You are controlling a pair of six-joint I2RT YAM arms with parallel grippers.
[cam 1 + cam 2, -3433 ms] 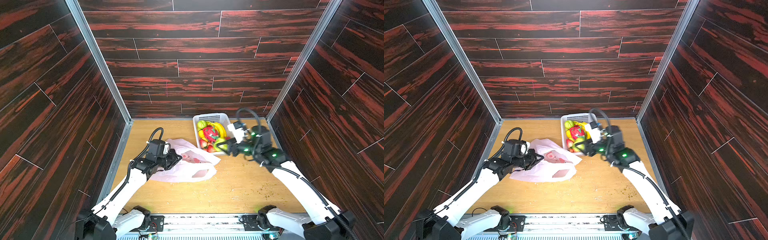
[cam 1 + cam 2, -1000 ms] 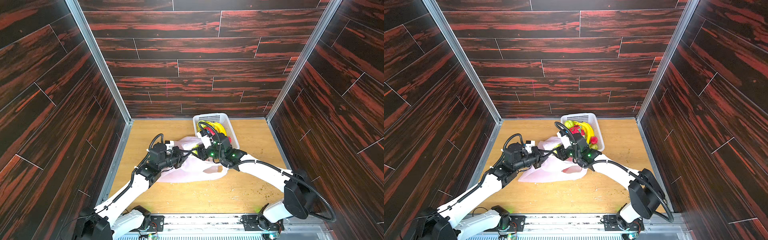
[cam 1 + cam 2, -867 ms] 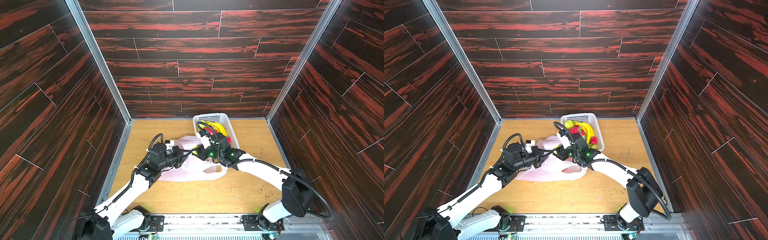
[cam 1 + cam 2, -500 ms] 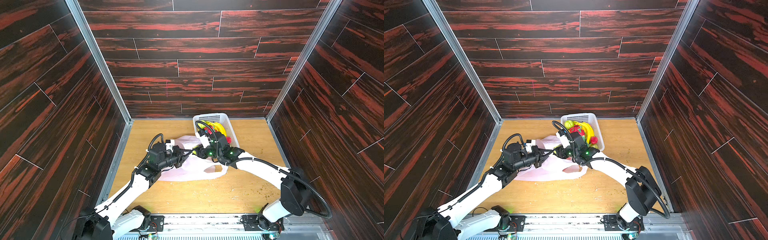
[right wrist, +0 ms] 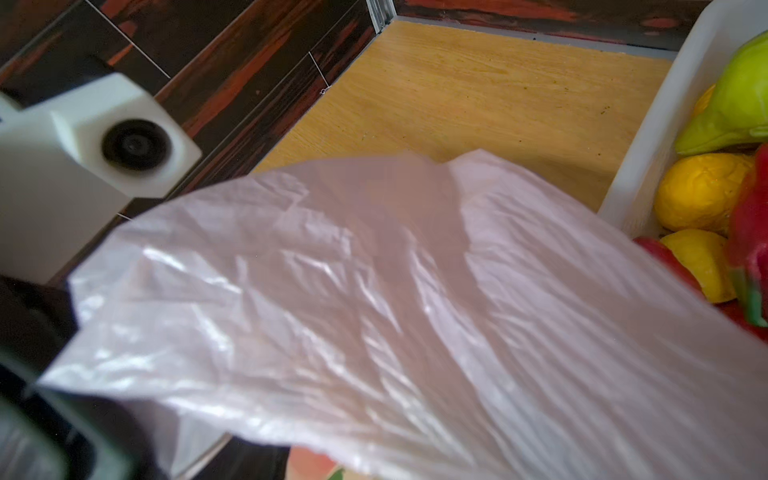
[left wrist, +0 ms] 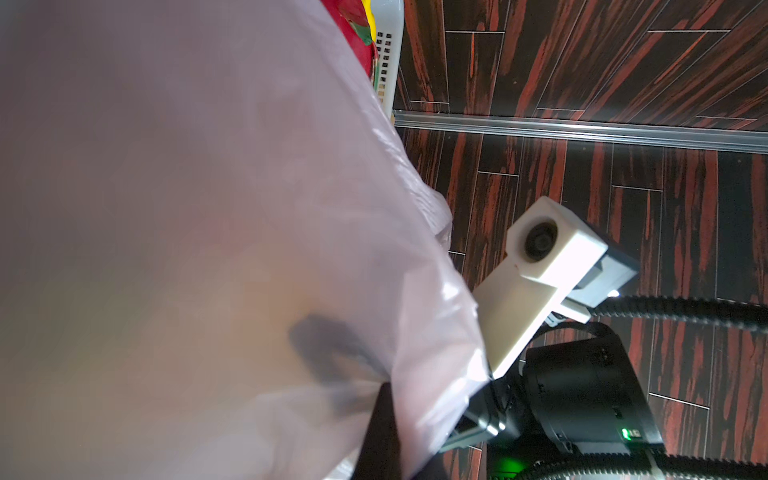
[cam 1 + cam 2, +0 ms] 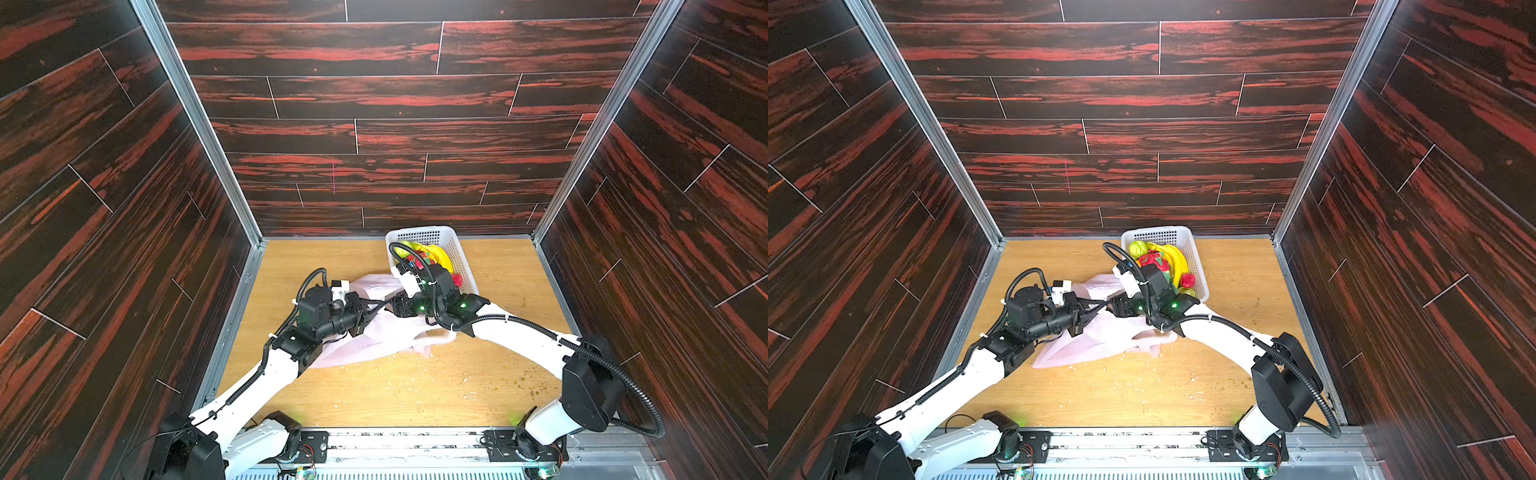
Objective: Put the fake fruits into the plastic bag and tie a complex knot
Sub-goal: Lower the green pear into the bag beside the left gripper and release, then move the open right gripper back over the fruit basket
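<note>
**Pink bag held up by its edge, fruit beside it in the basket**

Thin pale-pink bag (image 7: 374, 343) (image 7: 1096, 340) crumpled on the counter (image 7: 415, 386), about the middle, just beside the white basket (image 7: 428, 232). Near part flat on the wood; far edge raised and pulled taut above it. Clamped on that raised edge, the left hand (image 7: 374, 307) (image 7: 1094, 308), jaws together on the film. In the left wrist view, blurred film (image 6: 208, 208) over most of the picture, one dark finger (image 6: 380, 432) against it.

Tip to tip with the left hand, the right hand (image 7: 395, 305) (image 7: 1115, 305), stretched across from the right side to the same raised edge. Tips hidden behind the film and the wrist; apart or together, cannot tell. In the right wrist view, wrinkled film (image 5: 374, 311) close before the lens, counter and basket wall (image 5: 640, 137) beyond it.

Fruit (image 7: 1163, 266) heaped in the basket near the back wall:
- a green lumpy piece (image 7: 1137, 249) at the far end
- a red dragon fruit (image 7: 1154, 259) next to it
- yellow bananas (image 7: 1177, 259) along the right side
- a red strawberry (image 7: 1187, 280) toward the near end
- lemons (image 5: 698, 191) against the basket wall in the right wrist view

Dark, red-streaked wood panels (image 7: 374, 95) on three sides of the counter.
</note>
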